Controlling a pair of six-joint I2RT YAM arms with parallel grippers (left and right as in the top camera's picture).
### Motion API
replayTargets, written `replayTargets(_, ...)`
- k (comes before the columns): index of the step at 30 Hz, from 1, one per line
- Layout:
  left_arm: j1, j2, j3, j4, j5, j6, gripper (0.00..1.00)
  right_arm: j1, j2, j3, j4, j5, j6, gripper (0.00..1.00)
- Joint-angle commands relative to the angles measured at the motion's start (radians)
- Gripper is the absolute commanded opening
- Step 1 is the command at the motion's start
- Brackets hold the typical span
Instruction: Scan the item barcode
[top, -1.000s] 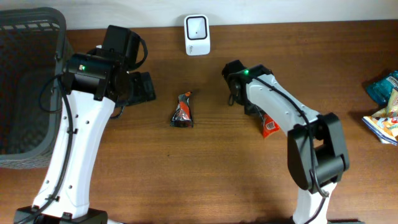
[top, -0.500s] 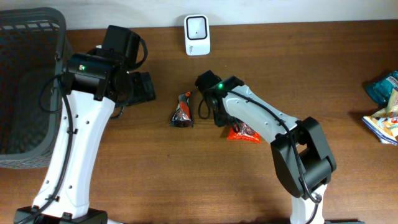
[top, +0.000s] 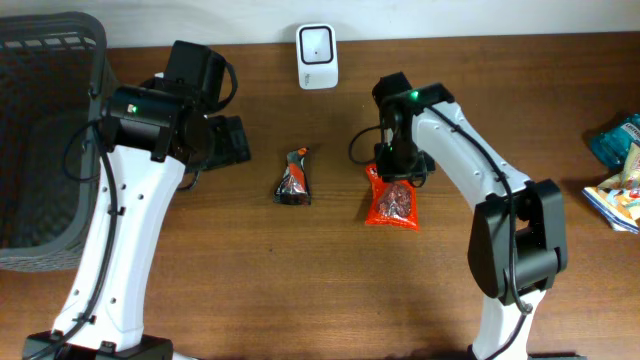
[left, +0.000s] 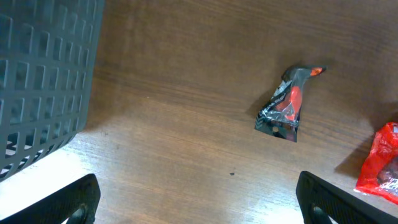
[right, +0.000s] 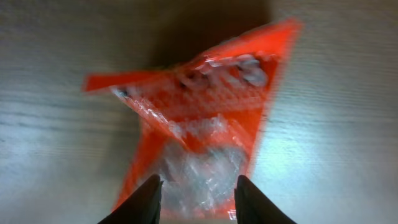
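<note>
right gripper (right: 196, 200) has swung back right from beside the black packet (top: 293, 180). its fingers now hover above the red packet (top: 395, 205); not pinched. red packet lies flat, right of the black one, nearer than the scanner (top: 317, 43). left gripper (left: 199, 202) splayed wide, unmoved.

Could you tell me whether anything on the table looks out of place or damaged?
The red packet under the right end effector lies crumpled and twisted; the small black packet is creased too. Nothing looks spilled.
</note>
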Motion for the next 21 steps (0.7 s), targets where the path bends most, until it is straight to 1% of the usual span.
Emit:
replayTargets(1,0.000,-0.004,0.003,0.000,-0.010,0.016,0.99,-0.005,0.006,-0.093,0.082,-0.016,-0.067,0.38)
replayTargets(3,0.000,-0.004,0.003,0.000,-0.010,0.016,0.99,-0.006,0.006,-0.163,0.154,0.058,-0.065,0.38)
replayTargets(4,0.000,-0.004,0.003,0.000,-0.010,0.016,0.99,-0.013,0.006,-0.187,0.156,0.128,-0.012,0.38)
replayTargets(5,0.000,-0.004,0.003,0.000,-0.010,0.016,0.99,-0.026,0.007,-0.206,0.143,0.202,0.078,0.38)
replayTargets(6,0.000,-0.004,0.003,0.000,-0.010,0.016,0.99,-0.050,0.007,-0.211,0.100,0.227,0.147,0.38)
replayTargets(8,0.000,-0.004,0.003,0.000,-0.010,0.016,0.99,-0.089,0.004,-0.208,0.013,0.221,0.219,0.39)
replayTargets(9,0.000,-0.004,0.003,0.000,-0.010,0.016,0.99,-0.103,0.004,-0.203,-0.047,0.201,0.238,0.43)
replayTargets(10,0.000,-0.004,0.003,0.000,-0.010,0.016,0.99,-0.111,0.004,-0.200,-0.099,0.155,0.238,0.49)
replayTargets(11,0.000,-0.004,0.003,0.000,-0.010,0.016,0.99,-0.111,0.002,-0.200,-0.139,0.103,0.219,0.58)
replayTargets(12,0.000,-0.004,0.003,0.000,-0.010,0.016,0.99,-0.107,0.001,-0.200,-0.149,0.047,0.170,0.67)
replayTargets(13,0.000,-0.004,0.003,0.000,-0.010,0.016,0.99,-0.106,-0.003,-0.200,-0.150,-0.009,0.129,0.73)
replayTargets(14,0.000,-0.004,0.003,0.000,-0.010,0.016,0.99,-0.106,-0.006,-0.190,-0.149,-0.064,0.087,0.75)
replayTargets(15,0.000,-0.004,0.003,0.000,-0.010,0.016,0.99,-0.107,-0.007,-0.174,-0.153,-0.070,0.059,0.75)
replayTargets(18,0.000,-0.004,0.003,0.000,-0.010,0.016,0.99,-0.109,-0.007,-0.128,-0.250,-0.050,0.056,0.75)
replayTargets(20,0.000,-0.004,0.003,0.000,-0.010,0.016,0.99,-0.109,-0.006,-0.132,-0.319,-0.018,0.057,0.75)
replayTargets(21,0.000,-0.004,0.003,0.000,-0.010,0.016,0.99,-0.106,-0.006,-0.139,-0.317,-0.044,0.057,0.73)
